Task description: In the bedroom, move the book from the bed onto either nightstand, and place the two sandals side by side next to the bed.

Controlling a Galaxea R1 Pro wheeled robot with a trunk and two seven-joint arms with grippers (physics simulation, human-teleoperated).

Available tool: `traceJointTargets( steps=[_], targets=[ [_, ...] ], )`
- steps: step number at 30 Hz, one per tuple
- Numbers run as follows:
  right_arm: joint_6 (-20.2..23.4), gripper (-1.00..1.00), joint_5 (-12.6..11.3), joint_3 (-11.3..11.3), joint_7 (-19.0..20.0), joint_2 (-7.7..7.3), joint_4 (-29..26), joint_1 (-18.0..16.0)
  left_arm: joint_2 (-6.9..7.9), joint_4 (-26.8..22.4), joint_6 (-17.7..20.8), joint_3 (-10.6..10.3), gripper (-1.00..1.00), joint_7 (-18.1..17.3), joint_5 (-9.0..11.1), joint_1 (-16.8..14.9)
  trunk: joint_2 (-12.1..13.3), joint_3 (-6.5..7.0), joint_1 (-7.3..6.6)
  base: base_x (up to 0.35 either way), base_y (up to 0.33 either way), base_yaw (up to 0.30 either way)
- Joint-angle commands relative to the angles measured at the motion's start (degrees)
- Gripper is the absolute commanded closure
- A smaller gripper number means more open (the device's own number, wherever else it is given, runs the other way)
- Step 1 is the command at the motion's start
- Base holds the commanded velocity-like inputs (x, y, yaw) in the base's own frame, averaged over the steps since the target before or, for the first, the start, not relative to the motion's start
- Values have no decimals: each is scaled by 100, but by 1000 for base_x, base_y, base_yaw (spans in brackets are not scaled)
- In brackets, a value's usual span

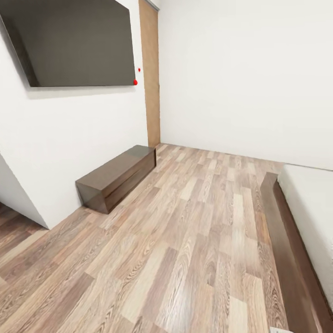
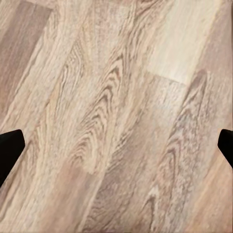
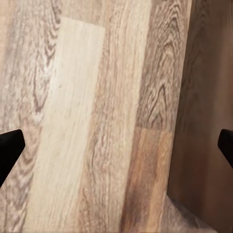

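Left end effector (image 2: 116,150) spread wide, empty, over plank floor (image 2: 116,73), right end effector (image 3: 116,150) likewise, beside bed frame (image 3: 208,121)

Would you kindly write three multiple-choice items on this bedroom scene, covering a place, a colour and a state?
1. Where does the long low dark brown cabinet stand?
A. against the white wall under the dark flat screen
B. on the bed
C. beside the window

2. What colour is the mattress of the dark-framed bed?
A. bright blue
B. pale grey-white
C. orange

3. How is the left gripper?
A. shut on a book
B. shut on a sandal
C. open over the wood-plank floor

Answers: 1 A, it sits at the wall below the screen. 2 B, the mattress looks pale. 3 C, the fingertips stand far apart with bare planks between.
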Motion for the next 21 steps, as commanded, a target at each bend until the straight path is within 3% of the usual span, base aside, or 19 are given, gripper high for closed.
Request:
traceJointTargets(
  steps=[1, 21],
  targets=[
    [-10, -100, 61, -42, -26, 1, 6, -4, 1, -3, -11, -50, -100, 29, 33, 0, -2, -5, 2, 307, 157, -294],
    [-10, -100, 61, -43, -23, 5, 6, -4, -3, -3, -8, -50, -100, 29, 33, 0, -2, -5, 2, 307, 157, -272]
  ],
)
